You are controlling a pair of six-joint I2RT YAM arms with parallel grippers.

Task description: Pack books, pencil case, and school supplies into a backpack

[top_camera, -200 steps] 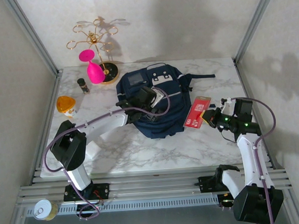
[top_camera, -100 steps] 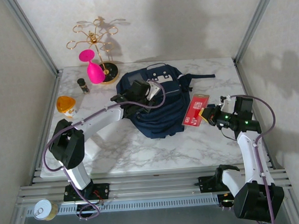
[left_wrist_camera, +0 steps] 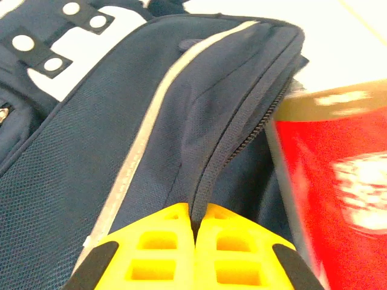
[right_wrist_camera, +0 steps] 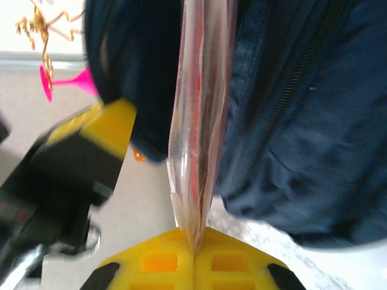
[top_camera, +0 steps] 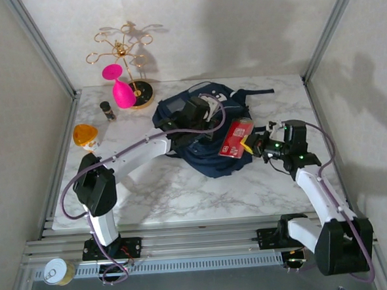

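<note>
Since a sec ago both arms had shifted. My left gripper [top_camera: 201,113] had gone from spread wide over the backpack's [top_camera: 211,160] near-left part to clamped on its cloth further back. My right gripper [top_camera: 251,143] had carried the red packet [top_camera: 236,138] from just off the backpack's right edge to over its right side. The backpack itself had bunched up a bit.

Left wrist cam: my yellow fingers [left_wrist_camera: 157,257] sat pressed together w/ a fold of navy cloth pinched between them, right by the zipper. The packet showed as a red blur just right of that zipper line.

Right wrist cam: my right claw was clenched on the packet's near edge. The packet stood edge-on, up against the backpack's dark cloth. Couldn't tell whether its far end was inside the opening or just lying against it.

On the marble table [top_camera: 183,191], all to the backpack's left: an orange object [top_camera: 86,135], further back a small dark bottle [top_camera: 106,109], & a pink glass [top_camera: 119,90] beside a gold stand [top_camera: 123,47] off the rear-left corner.
</note>
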